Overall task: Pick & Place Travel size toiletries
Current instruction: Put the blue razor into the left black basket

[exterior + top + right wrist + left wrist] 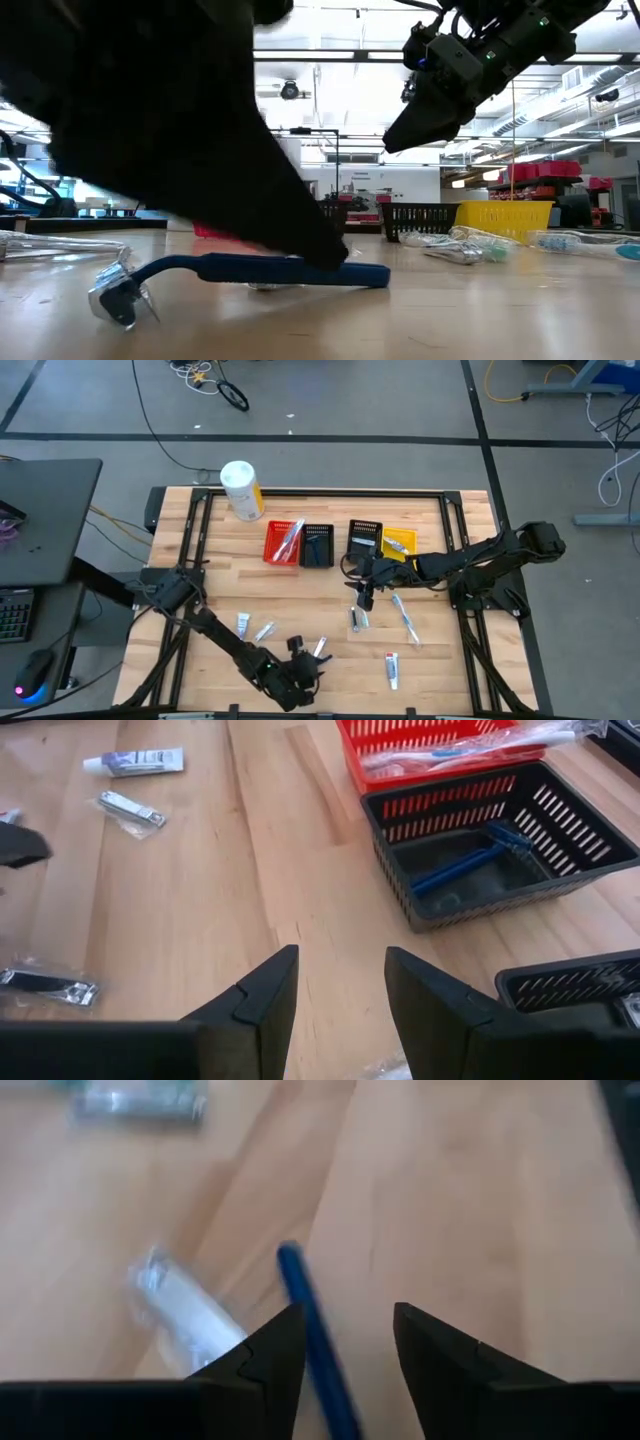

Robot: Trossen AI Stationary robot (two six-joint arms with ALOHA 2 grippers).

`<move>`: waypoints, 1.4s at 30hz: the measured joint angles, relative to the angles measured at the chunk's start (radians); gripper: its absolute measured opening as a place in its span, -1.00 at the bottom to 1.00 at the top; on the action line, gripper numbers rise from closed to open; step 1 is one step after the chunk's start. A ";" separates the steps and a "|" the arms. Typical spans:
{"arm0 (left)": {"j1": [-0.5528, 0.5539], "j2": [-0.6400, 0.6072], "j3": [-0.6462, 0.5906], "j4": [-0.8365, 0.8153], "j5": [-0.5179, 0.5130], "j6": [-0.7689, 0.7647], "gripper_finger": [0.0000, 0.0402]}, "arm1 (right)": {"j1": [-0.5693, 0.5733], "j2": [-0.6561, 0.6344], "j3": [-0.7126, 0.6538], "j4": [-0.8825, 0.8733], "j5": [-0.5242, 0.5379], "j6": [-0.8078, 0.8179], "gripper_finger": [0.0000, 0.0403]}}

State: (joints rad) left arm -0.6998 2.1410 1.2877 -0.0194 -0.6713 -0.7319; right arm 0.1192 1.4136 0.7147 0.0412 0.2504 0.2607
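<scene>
Premises: a robotics lab or industrial test hall. The work surface is a butcher-block wooden table framed by dark metal rails, standing on a grey concrete floor marked with dark tape lines. Loose cables trail across the floor beyond the table's far edge. A dark desk carrying a keyboard and mouse adjoins the table's left edge. The low view shows a high open ceiling with strip lighting and red storage bins at the right.
</scene>
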 joint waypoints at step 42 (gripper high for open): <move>-0.003 0.006 0.132 -0.409 0.114 -0.251 -0.59 | 0.000 0.000 0.000 0.007 0.000 -0.016 -0.20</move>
State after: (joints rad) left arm -0.7033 2.1471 1.4193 -0.4286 -0.5573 -0.9833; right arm 0.1192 1.4136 0.7147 0.0477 0.2508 0.2451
